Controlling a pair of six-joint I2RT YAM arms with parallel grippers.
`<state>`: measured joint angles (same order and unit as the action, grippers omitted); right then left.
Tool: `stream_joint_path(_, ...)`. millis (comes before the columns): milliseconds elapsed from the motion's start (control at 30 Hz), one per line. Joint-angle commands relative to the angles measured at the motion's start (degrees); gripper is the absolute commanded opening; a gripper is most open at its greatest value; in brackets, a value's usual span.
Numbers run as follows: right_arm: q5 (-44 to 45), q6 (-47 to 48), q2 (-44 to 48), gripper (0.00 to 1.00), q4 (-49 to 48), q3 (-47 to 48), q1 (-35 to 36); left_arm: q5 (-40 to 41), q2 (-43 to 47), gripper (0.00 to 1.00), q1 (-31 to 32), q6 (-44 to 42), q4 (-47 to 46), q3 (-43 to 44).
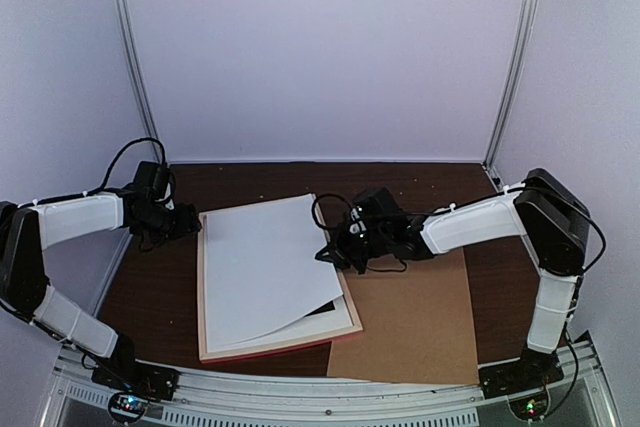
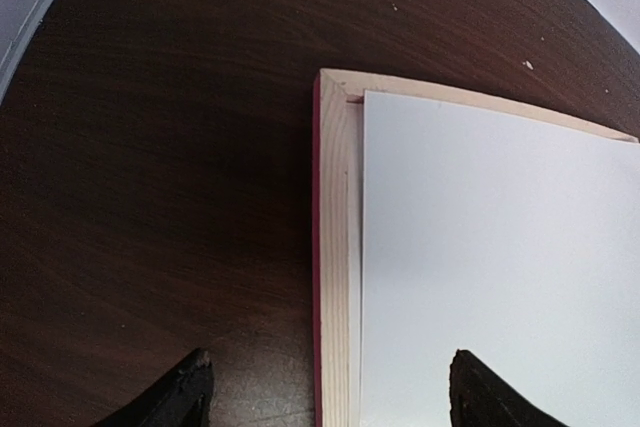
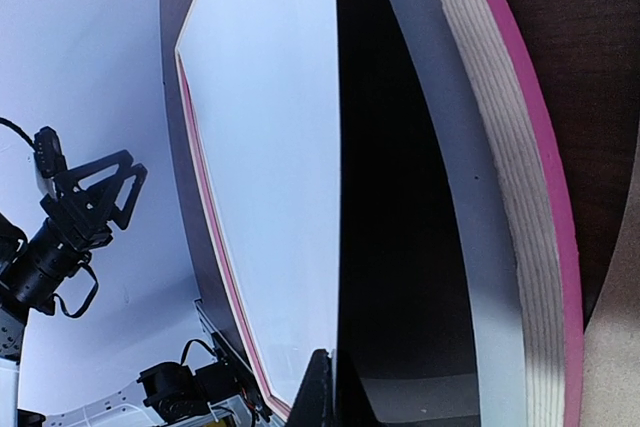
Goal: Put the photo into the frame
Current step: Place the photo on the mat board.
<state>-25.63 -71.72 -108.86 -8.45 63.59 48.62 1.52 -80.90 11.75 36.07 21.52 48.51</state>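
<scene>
Right gripper (image 1: 336,247) clenched, apparently pinching photo (image 1: 262,267) right edge; sheet tilted up over frame (image 1: 270,349). Left gripper (image 2: 330,397) released, straddling frame's left rail.

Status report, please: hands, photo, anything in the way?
Left hand open, empty, over the left edge of the frame. Right hand shut on the edge of the photo. Photo white side up, askew, not seated. Brown board beside frame, not blocking.

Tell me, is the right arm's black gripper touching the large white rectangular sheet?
Touching: the right wrist view shows the right gripper's closed fingertips pinching the white sheet's edge.
</scene>
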Motion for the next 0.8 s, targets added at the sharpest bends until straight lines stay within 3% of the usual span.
stream_joint_path(0,1.2,-0.2,0.5,0.0,-0.2,-0.3,0.9,0.4,0.3,0.82,0.2,-0.9,-0.2,1.5)
stream_joint_path(767,5.0,-1.0,0.3,0.01,0.2,-1.1,3.0,-0.3,0.7,0.83,0.2,-1.4,0.1,1.1)
